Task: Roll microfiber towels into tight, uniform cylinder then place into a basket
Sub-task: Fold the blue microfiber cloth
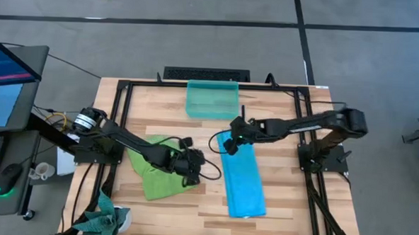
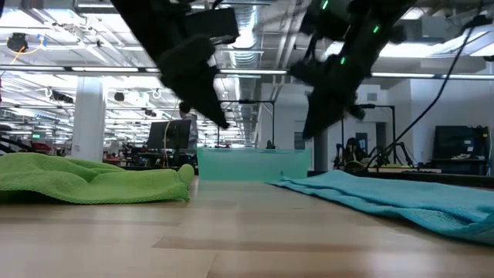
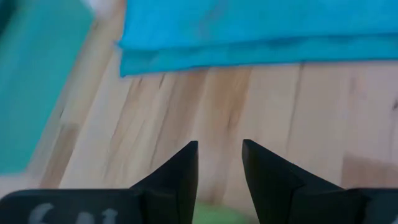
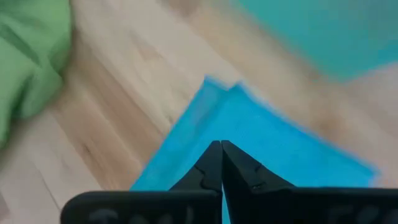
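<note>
My right gripper (image 1: 231, 142) hangs over the end of the blue towel (image 1: 244, 177) nearest the basket (image 1: 212, 99), its fingers pressed together. In my right wrist view the tips meet just above that towel's corner, and I cannot tell whether any cloth is pinched between them. The blue towel lies flat as a long folded strip, running from just short of the basket away toward the table's front edge; nothing of it is rolled yet.

My left gripper (image 1: 191, 164) hovers over bare wood between the two towels, with a narrow gap between its fingers and nothing in it. The green towel (image 1: 159, 169) sits crumpled on the far side of it from the blue one, well apart from the basket.

The risk I see is in starting the roll from one corner. If I catch only the top layer of the fold, the layers will slide apart and the roll will come out loose or cone-shaped. With nothing pinning the far end, the whole strip could drag along the wood instead of curling. My arms are also close; crossing them could snag a cable.
</note>
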Controlling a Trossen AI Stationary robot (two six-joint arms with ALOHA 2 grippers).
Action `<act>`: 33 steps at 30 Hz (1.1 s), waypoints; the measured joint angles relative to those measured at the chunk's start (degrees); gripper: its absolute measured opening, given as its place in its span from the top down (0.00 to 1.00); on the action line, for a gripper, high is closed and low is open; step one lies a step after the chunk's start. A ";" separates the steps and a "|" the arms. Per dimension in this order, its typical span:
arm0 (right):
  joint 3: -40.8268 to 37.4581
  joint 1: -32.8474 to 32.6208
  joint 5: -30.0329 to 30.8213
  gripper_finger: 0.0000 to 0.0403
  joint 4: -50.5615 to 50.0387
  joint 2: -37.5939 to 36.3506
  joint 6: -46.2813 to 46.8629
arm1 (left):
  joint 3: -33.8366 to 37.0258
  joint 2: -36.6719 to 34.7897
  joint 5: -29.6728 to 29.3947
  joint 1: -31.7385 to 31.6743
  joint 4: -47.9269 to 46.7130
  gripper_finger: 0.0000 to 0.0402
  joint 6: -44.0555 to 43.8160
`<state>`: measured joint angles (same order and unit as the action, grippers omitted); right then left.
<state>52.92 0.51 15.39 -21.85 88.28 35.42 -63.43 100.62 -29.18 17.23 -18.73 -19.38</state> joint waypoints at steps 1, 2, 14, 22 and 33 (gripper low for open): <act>-0.48 -1.03 2.16 0.94 -1.68 -2.28 0.12 | -0.03 0.84 0.26 -0.02 2.76 0.71 1.50; -1.00 -2.15 4.27 0.94 -4.86 -4.64 0.52 | -0.03 1.60 0.45 -0.02 4.34 0.71 2.62; -1.35 -16.83 20.18 0.93 -19.87 -16.01 12.75 | -0.85 12.99 3.08 -0.04 34.49 0.71 13.41; -1.43 -17.81 20.96 0.94 -20.48 -15.62 12.65 | -3.32 19.41 5.22 -0.40 40.52 0.71 15.35; -1.32 -16.76 20.84 0.94 -20.08 -15.23 12.76 | -3.75 21.67 7.71 -1.39 42.25 0.71 15.28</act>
<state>51.59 -16.25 36.23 -41.93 73.06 48.18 -67.18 122.29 -21.47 15.85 23.52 -4.10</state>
